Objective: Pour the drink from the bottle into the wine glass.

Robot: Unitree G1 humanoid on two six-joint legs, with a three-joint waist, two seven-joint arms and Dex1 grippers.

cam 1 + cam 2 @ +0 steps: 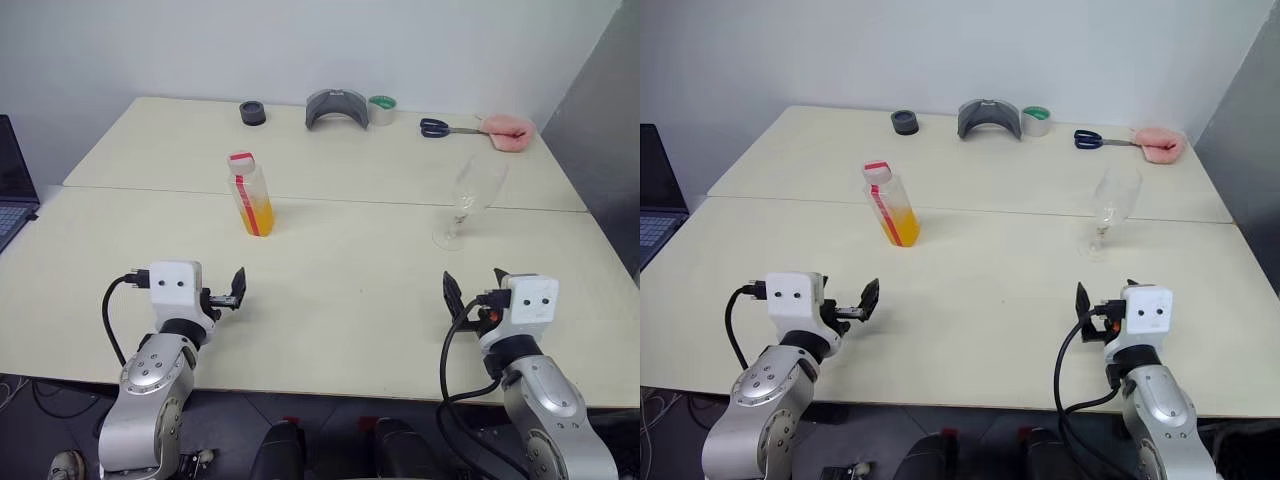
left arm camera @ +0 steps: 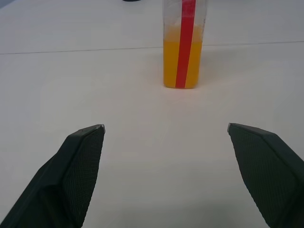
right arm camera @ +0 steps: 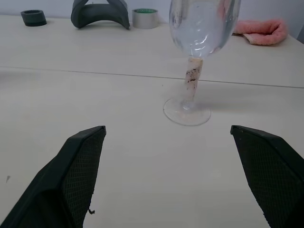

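one bottle (image 1: 250, 194) is counted, standing upright on the table (image 1: 350, 290), capped white and red, with one red stripe down its side. the drink (image 2: 183, 64) fills roughly its lower half; the level is judged from the left wrist view, where the upper part of the bottle is cut off. one wine glass (image 1: 468, 200) is counted, standing on its round foot, its bowl seemingly empty, though the clear glass makes this hard to confirm.

two pincers are counted. the left gripper (image 1: 233, 291) is held wide apart, nothing between its two black fingers; the bottle is seen straight ahead of it, well apart, centred in the gap in the left wrist view. the right gripper (image 1: 474, 291) is likewise spread wide and empty; the wine glass is seen ahead of it, near but not touching, a little to the right of centre in the right wrist view. bottle and glass are kept well apart from each other, each in front of its own pincer.

far beyond both pincers, along the back edge of the table, five further items are counted: one black ring (image 1: 253, 113), one grey curved piece (image 1: 337, 107), one tape roll (image 1: 382, 109), one pair of scissors (image 1: 446, 128), one pink cloth (image 1: 506, 131). one laptop (image 1: 12, 185) is noted out past the left pincer's outer side.
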